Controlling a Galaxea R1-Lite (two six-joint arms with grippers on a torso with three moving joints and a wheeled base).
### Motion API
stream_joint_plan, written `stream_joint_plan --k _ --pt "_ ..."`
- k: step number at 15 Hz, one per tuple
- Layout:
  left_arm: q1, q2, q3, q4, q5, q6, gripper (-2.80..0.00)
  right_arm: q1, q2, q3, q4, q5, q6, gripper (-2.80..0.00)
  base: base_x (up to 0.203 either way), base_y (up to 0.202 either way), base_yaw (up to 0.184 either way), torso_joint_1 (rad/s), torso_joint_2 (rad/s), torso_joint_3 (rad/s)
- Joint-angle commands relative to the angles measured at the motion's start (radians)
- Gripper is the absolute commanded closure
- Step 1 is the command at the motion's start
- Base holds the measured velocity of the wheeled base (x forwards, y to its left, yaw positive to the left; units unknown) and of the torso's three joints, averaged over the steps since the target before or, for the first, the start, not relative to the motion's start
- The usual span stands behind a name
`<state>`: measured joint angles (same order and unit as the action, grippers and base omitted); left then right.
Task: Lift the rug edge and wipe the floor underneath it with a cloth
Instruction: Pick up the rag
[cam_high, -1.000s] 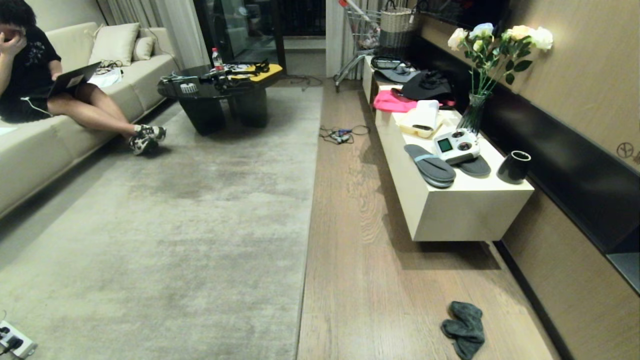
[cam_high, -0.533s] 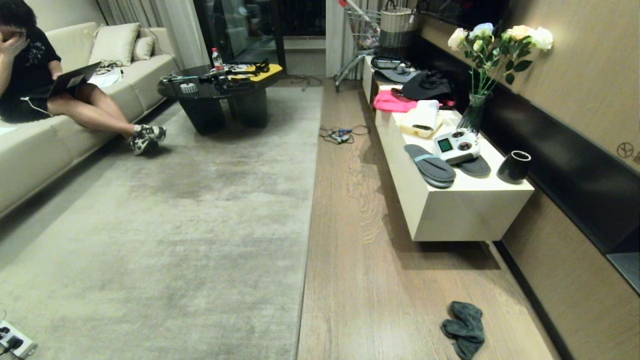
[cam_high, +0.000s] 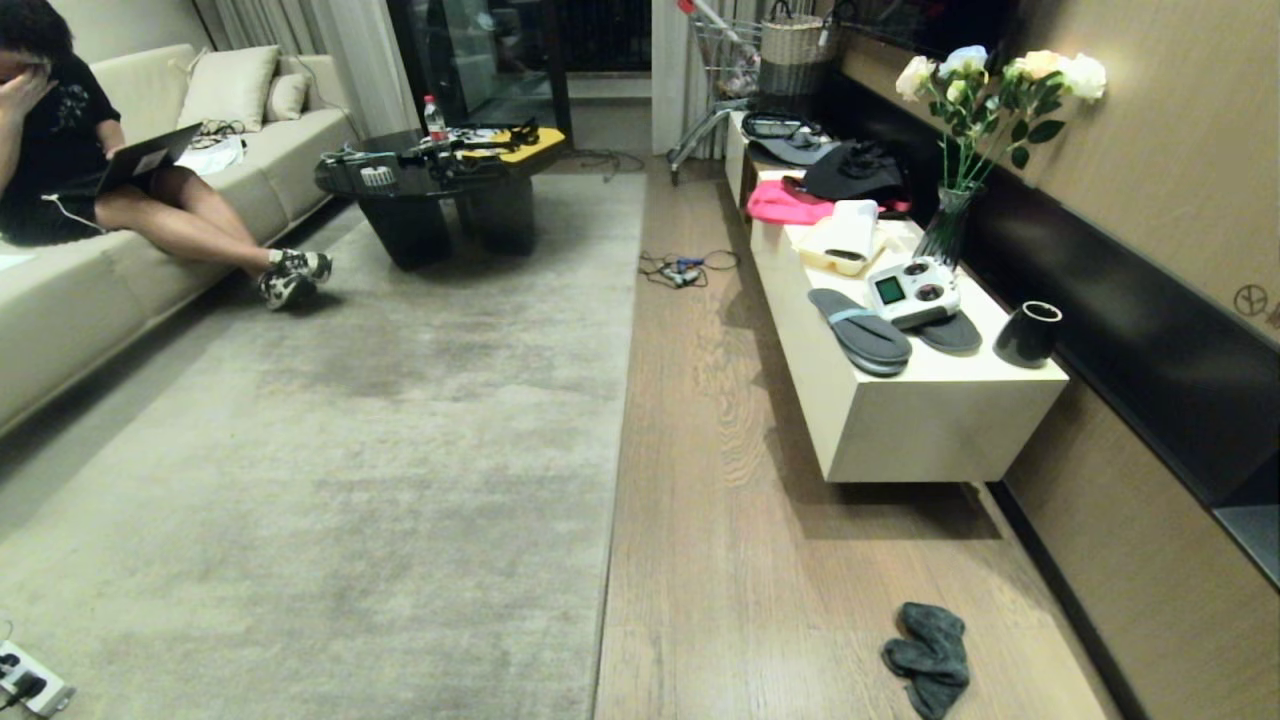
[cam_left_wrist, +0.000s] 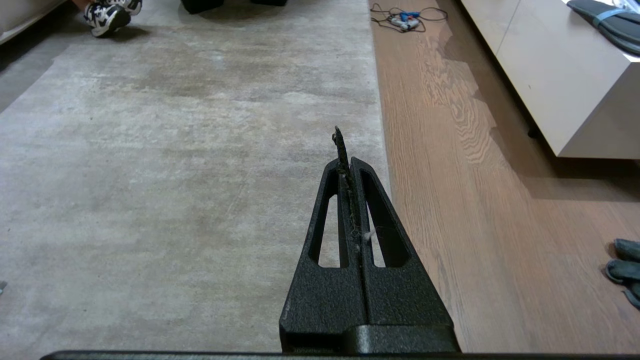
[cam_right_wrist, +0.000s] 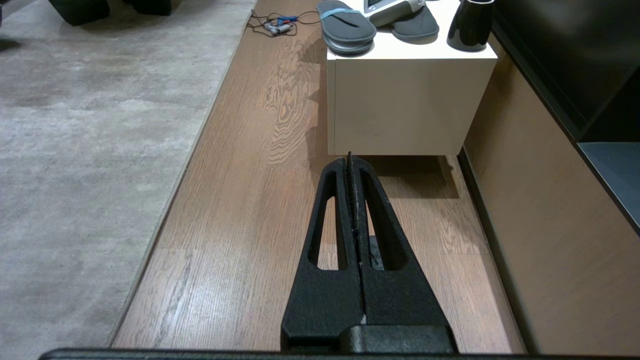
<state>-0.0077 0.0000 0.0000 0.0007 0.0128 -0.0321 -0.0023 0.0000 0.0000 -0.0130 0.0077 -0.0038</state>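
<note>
Where the rug edge (cam_high: 615, 440) runs straight from near you toward the far end of the room, it lies flat on the floor (cam_high: 720, 520), and you can see the cloth (cam_high: 928, 658) crumpled on the bare planks well to its right, near the wall and short of the white cabinet (cam_high: 900, 420). Your left gripper (cam_left_wrist: 345, 162) hangs over the rug beside that border, fingers pressed together on nothing. Your right gripper (cam_right_wrist: 350, 172) hangs above the planks, likewise closed and empty. A person (cam_high: 90, 170) sits on the sofa (cam_high: 60, 300) far left.
</note>
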Motion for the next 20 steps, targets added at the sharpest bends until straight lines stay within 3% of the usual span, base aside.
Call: stream_joint_plan --k 1,13,20 --pt "0.000 0.000 0.000 0.000 0.001 0.000 0.00 -0.001 0.000 0.000 -0.001 0.000 -0.001 0.00 0.000 0.000 0.000 0.000 0.00 0.000" --pt "0.000 0.000 0.000 -0.001 0.001 0.000 0.00 -0.001 0.000 0.000 -0.001 0.000 -0.001 0.00 0.000 0.000 0.000 0.000 0.00 0.000" --pt "0.000 0.000 0.000 0.001 0.001 0.000 0.00 0.000 0.000 0.000 -0.001 0.000 -0.001 0.00 0.000 0.000 0.000 0.004 0.00 -0.162"
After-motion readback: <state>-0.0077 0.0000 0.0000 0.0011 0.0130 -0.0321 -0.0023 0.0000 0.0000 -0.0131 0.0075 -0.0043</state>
